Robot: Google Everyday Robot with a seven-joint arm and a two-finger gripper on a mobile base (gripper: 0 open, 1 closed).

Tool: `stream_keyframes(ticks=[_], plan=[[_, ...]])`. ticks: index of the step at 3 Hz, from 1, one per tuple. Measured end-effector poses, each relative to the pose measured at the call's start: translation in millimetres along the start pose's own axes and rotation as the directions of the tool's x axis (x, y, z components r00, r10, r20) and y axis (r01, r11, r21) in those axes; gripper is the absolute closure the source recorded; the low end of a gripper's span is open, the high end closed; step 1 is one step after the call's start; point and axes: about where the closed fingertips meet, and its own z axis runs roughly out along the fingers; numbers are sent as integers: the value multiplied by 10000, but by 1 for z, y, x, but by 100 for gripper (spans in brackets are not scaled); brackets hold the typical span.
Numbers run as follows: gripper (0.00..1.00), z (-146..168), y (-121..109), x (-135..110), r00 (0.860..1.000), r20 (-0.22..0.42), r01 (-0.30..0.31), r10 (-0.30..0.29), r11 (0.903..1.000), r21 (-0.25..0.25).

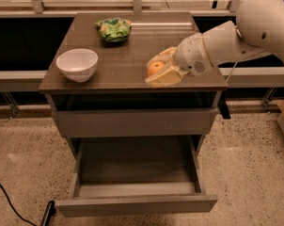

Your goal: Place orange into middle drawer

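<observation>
The small round orange (pixel 155 68) sits between the pale fingers of my gripper (pixel 157 71), which is shut on it. The gripper holds it over the front right part of the cabinet top (pixel 128 60), close to the front edge. The white arm reaches in from the right. Below, the middle drawer (pixel 132 168) is pulled open, a shallow grey-brown box with a dark floor. The drawer lies below and to the left of the gripper.
A white bowl (pixel 77 64) stands at the front left of the cabinet top. A green patterned snack bag (pixel 113 29) lies at the back. A shut grey drawer front (pixel 132 121) sits above the open one. A black cable (pixel 10 201) runs on the speckled floor at left.
</observation>
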Motion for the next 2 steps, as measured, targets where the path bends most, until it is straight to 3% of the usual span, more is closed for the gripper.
stream_keyframes(ticks=[1, 2], plan=[[100, 8, 11, 18, 9993, 298, -237, 227, 9992, 337], [100, 25, 40, 60, 9945, 1001, -401, 294, 9934, 1072]])
